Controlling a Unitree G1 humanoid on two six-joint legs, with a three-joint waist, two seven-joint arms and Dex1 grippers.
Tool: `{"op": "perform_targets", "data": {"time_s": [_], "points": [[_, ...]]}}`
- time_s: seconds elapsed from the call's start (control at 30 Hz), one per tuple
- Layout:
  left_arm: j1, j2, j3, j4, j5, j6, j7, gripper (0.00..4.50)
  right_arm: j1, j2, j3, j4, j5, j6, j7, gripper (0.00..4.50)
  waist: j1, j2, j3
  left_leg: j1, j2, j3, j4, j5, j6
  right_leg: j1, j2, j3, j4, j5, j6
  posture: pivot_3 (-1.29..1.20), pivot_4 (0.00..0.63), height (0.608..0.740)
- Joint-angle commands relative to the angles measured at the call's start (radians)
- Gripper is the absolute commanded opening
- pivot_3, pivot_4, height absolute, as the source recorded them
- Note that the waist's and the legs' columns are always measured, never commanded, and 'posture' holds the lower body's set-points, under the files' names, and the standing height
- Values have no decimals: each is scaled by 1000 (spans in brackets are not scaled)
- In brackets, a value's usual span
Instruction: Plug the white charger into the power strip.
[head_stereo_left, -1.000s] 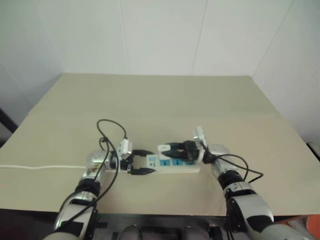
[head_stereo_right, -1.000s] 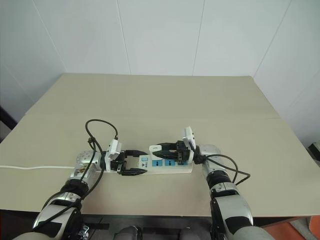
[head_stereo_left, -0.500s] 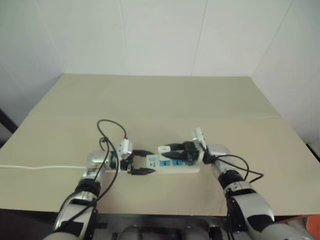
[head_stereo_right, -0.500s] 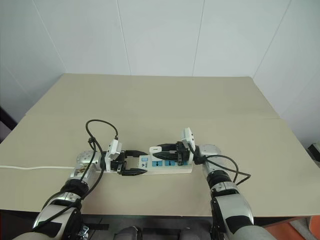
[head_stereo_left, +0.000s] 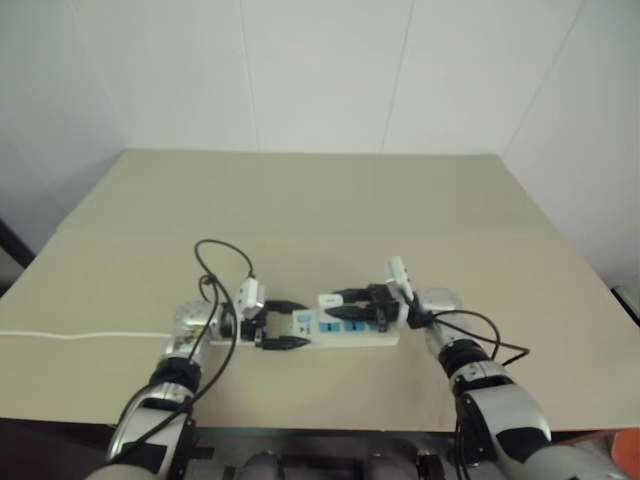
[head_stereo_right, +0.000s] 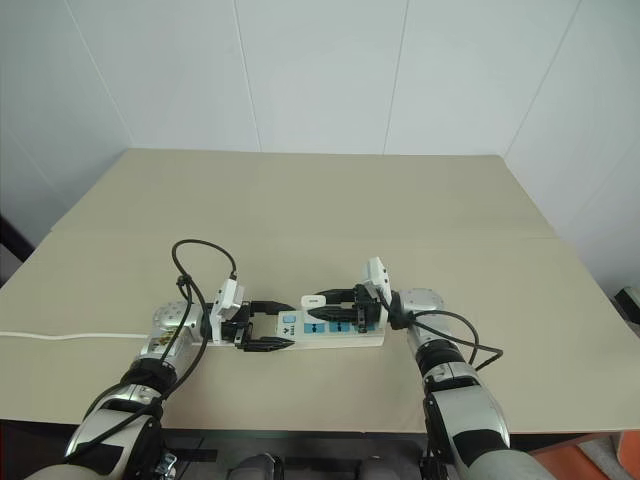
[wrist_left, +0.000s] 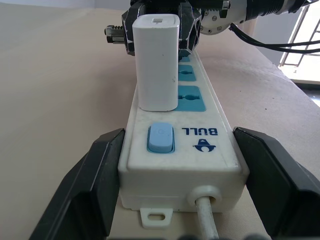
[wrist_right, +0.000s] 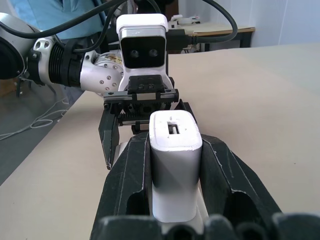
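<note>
While your left gripper (wrist_left: 170, 195) clamps the switch end of the power strip (wrist_left: 182, 165), one black finger (wrist_left: 85, 185) pressed against each long side, your right gripper (wrist_right: 175, 165) is clenched around the white charger (wrist_right: 175, 160). You can see the charger standing upright between the right fingers (wrist_right: 125, 185), its body reaching down to the strip's face just past the blue switch (wrist_left: 160, 138), over the first blue outlet from the left gripper's side. The strip lies flat on the tan table (head_stereo_left: 320, 200), stretched between your two hands, with its thin white cord (head_stereo_left: 80, 335) trailing away behind the left wrist.

Compared with a second ago, very little has shifted. The left hand has not moved, and the strip sits where it did. The right wrist looks to have tilted slightly, so the charger seems a touch lower over the outlet than before, though the change is small.

From the left wrist view, the charger's base appears to meet the strip with no prongs showing, so you are probably at or near full insertion. That is a judgement only; the seam itself is too fine to read. If the plug is seated, what remains is releasing the right hand without tipping the charger sideways.
</note>
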Motion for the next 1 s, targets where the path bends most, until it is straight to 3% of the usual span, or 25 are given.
{"op": "perform_targets", "data": {"time_s": [0.03,0.37,0.7,1.0], "points": [[3,12,-11,-31,-5,-5,-30,3221,59,-48,48,90,-105,-12,-12,1098,0,0,0,0,0,0,0,0,0,0,0,0,0,0,0,0,150,740],[4,11,-15,-34,-4,-6,-29,3221,36,-27,87,65,-130,-65,-49,1098,-3,0,0,1,0,0,0,0,0,0,0,0,0,0,0,0,150,740],[14,11,-18,-45,-7,-5,-24,3221,-2,-38,135,94,-168,87,-67,1098,-19,0,0,12,0,0,-2,0,0,11,0,0,0,-2,-2,0,150,740],[19,11,-18,-51,-9,-6,-22,3221,21,-42,139,85,-174,67,-78,1098,-24,0,0,13,0,0,-3,0,0,11,0,0,0,-2,-2,0,150,740]]}}
